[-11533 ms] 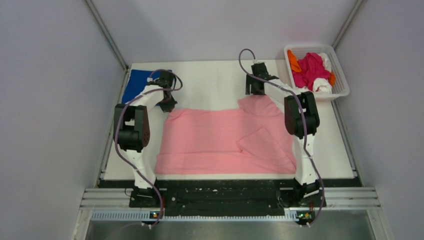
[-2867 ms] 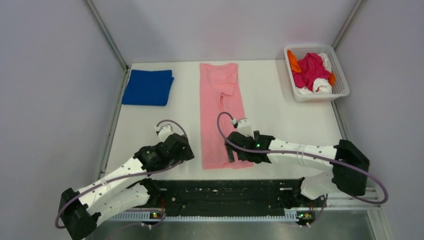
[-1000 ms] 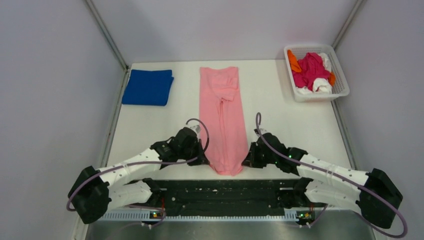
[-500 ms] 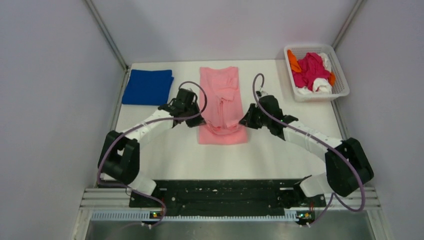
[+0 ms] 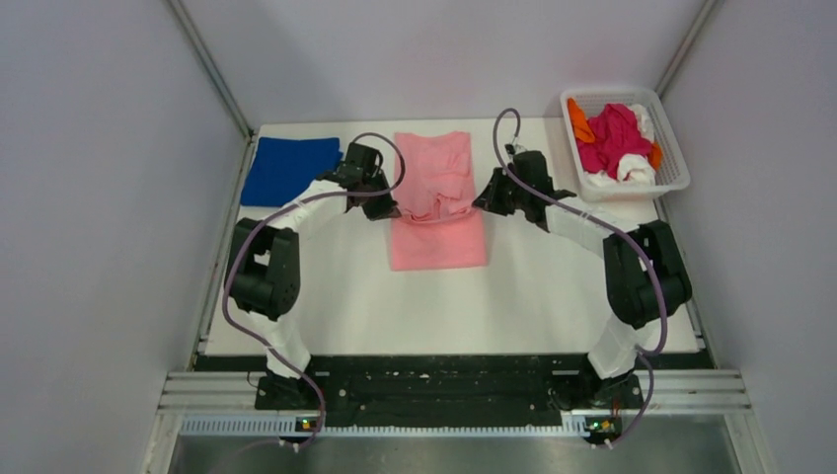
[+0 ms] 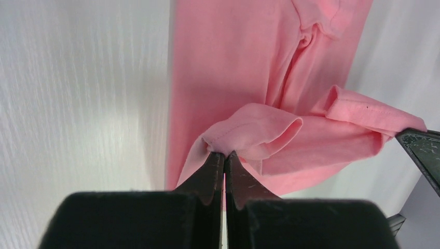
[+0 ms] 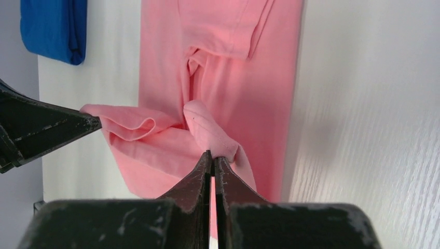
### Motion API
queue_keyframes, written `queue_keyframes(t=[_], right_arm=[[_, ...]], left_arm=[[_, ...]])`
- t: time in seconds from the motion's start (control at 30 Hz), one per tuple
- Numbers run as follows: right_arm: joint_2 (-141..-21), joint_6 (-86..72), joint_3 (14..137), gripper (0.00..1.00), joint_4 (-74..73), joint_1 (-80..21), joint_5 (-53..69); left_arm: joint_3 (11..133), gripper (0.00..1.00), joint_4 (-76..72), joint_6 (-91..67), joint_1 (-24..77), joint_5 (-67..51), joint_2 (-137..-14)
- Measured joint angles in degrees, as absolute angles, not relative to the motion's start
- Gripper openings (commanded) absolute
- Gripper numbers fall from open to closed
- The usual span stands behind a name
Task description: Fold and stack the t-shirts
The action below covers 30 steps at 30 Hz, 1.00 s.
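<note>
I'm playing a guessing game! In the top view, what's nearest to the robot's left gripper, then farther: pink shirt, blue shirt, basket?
1. The pink shirt, middle: the left gripper is pinching it.
2. The blue shirt, far left, beside that arm.
3. The basket, far right corner.

Blue t-shirt point(image 7: 52, 26) — cut off, right wrist view's top edge.

A light pink t-shirt point(image 5: 438, 237), folded into a narrow strip, is seen laid along the middle of the table point(image 5: 553, 286), its near end doubled back over itself. Its two hem corners are held pinched above the cloth by the left gripper point(image 6: 224, 155) and the right gripper point(image 7: 213, 154). A royal blue t-shirt point(image 5: 291, 170) is laid folded flat at the far left corner. Magenta point(image 5: 612, 138), orange point(image 5: 580, 126) and white point(image 5: 637, 170) t-shirts are heaped crumpled in the basket point(image 5: 681, 168) at far right.
</note>
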<state>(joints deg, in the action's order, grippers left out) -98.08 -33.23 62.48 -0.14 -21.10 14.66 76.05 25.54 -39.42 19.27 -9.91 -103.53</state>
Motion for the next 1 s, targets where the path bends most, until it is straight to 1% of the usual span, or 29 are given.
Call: queue_keyframes(t=[0.17,0.23,0.3,0.33,0.37,0.4,0.43,0.47,0.5,0.53,0.57,0.6,0.63,0.77,0.83,1.0], right_arm=[[-102.69,-32.25,66.02,0.00,0.56,-19.66,16.16],[-104.60,-31.97,67.33,0.00,0.75,-19.18,16.73],[-106.34,-31.90,68.34,0.01,0.75,-18.68,17.17],[-107.18,-31.90,68.79,0.06,0.71,-18.46,17.32],[-107.98,-31.90,69.30,0.16,0.73,-18.17,17.52],[-108.66,-31.88,69.73,0.33,0.78,-17.93,17.74],[-109.27,-32.01,70.11,0.49,0.71,-17.69,17.96],[-109.91,-31.73,70.52,0.63,0.62,-17.37,18.20],[-110.28,-31.57,70.76,0.76,0.67,-17.02,18.37],[-110.45,-31.64,71.02,0.85,0.45,-16.73,18.44],[-110.48,-31.24,71.11,0.90,0.43,-16.47,18.55],[-110.45,-31.09,71.37,0.93,0.25,-16.27,18.50],[-110.45,-30.98,71.42,0.94,0.56,-16.16,18.31],[-108.90,-30.39,69.84,0.96,0.93,-15.99,18.02],[-106.39,-30.20,66.89,0.96,1.02,-16.01,18.04],[-96.77,-30.48,55.94,0.96,1.28,-17.19,17.52]], left_arm=[[80.36,0.00,26.20,-37.10,18.44,-10.85,-107.94],[82.17,0.08,26.92,-36.40,18.20,-10.94,-109.54],[83.99,0.21,27.33,-35.83,17.96,-11.16,-111.24],[84.49,0.31,27.42,-35.59,17.78,-11.27,-111.90],[84.88,0.43,27.44,-35.33,17.56,-11.44,-112.42],[85.23,0.52,27.59,-34.96,17.30,-11.68,-112.88],[85.65,0.59,27.70,-34.70,17.04,-12.03,-113.40],[86.06,0.65,27.86,-34.24,16.82,-12.45,-113.84],[86.46,0.77,27.94,-33.95,16.58,-12.71,-114.17],[86.85,0.96,28.12,-33.89,16.40,-12.91,-114.45],[87.13,0.99,28.29,-33.39,16.25,-13.13,-114.54],[87.35,0.99,28.36,-32.97,16.10,-13.28,-114.54],[87.55,0.99,28.47,-32.88,15.97,-13.37,-114.50],[85.89,0.99,27.79,-32.71,15.81,-13.23,-112.33],[82.28,0.99,27.31,-32.80,15.84,-13.28,-108.86],[68.71,0.99,25.32,-33.67,15.84,-14.11,-96.51]])
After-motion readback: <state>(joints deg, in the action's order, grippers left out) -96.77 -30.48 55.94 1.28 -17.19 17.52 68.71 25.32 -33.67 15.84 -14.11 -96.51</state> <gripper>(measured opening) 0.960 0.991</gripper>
